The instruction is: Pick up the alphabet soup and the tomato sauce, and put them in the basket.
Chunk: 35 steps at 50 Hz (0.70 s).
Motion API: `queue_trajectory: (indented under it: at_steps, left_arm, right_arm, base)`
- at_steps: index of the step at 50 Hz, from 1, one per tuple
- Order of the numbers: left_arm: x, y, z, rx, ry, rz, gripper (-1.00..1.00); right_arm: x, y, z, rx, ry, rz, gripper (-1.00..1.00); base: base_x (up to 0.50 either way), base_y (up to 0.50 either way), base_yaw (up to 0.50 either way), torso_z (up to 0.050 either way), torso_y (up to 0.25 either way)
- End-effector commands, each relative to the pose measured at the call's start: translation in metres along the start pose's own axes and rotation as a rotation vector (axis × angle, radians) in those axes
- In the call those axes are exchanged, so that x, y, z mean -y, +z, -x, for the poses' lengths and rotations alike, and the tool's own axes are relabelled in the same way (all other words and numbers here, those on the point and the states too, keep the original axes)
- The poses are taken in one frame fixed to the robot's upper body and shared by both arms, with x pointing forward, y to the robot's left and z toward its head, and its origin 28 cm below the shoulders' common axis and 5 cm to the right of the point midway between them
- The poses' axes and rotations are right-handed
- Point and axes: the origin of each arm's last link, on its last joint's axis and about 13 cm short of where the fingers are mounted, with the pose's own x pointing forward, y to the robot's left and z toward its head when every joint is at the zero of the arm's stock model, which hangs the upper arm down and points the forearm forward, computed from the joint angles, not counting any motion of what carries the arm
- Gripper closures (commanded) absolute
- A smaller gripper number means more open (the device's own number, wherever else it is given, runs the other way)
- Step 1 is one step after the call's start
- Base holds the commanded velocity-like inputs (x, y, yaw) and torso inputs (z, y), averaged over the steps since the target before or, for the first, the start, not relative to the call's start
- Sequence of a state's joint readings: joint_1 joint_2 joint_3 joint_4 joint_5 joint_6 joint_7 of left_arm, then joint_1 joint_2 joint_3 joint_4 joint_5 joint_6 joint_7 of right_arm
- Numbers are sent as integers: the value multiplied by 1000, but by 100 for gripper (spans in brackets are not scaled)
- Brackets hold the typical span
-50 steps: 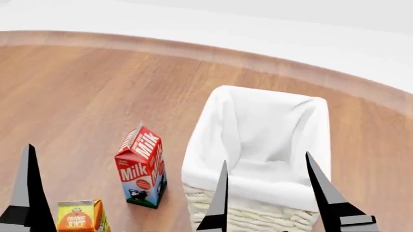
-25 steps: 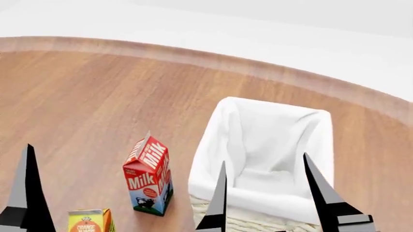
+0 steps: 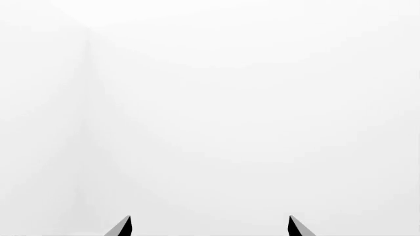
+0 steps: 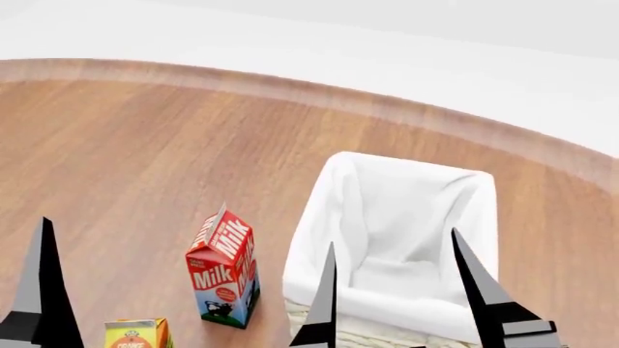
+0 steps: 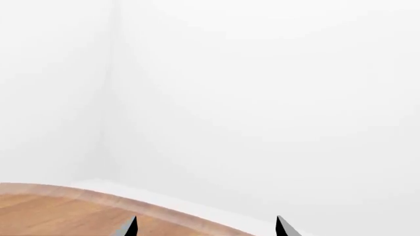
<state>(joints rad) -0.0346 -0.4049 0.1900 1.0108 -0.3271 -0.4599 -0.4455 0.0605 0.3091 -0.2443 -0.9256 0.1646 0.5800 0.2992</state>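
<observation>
Since a second ago the scene has slid down in our head view: the basket (image 4: pixel 406 239) and the milk carton (image 4: pixel 225 272) now sit lower in the picture, and the orange juice carton (image 4: pixel 138 335) is cut off further by the bottom edge, so our head view has tilted up a little while both arms keep their places. The basket stands on the wooden worktop (image 4: pixel 145 159) to the right of the milk carton, apart from it, its white cloth lining folded over the rim and its woven wall showing only at the bottom. We see nothing inside it but the lining. The alphabet soup and the tomato sauce are in none of our views. Our right end effector (image 4: pixel 392 290) hovers in front of the basket with its two dark fingers spread wide and nothing between them. Of our left end effector (image 3: pixel 208 227) the head view shows one finger at the left edge; the left wrist view shows both tips well apart against plain white. The right wrist view catches the worktop's curved edge and white wall.
</observation>
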Motion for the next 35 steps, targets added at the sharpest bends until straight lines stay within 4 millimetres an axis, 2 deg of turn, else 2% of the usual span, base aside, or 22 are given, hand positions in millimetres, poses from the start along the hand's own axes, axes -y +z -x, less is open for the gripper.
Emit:
queue_trajectory:
  at_steps: [1, 35]
  left_arm:
    - [1, 0, 0, -10, -5, -9, -100]
    - [1, 0, 1, -8, -22, -16, -100]
  right_arm:
    - [0, 0, 0, 0, 2, 7, -100]
    - [-1, -2, 0, -3, 12, 12, -100]
  base:
    - [0, 0, 0, 49, -57]
    - [0, 0, 0, 42, -179]
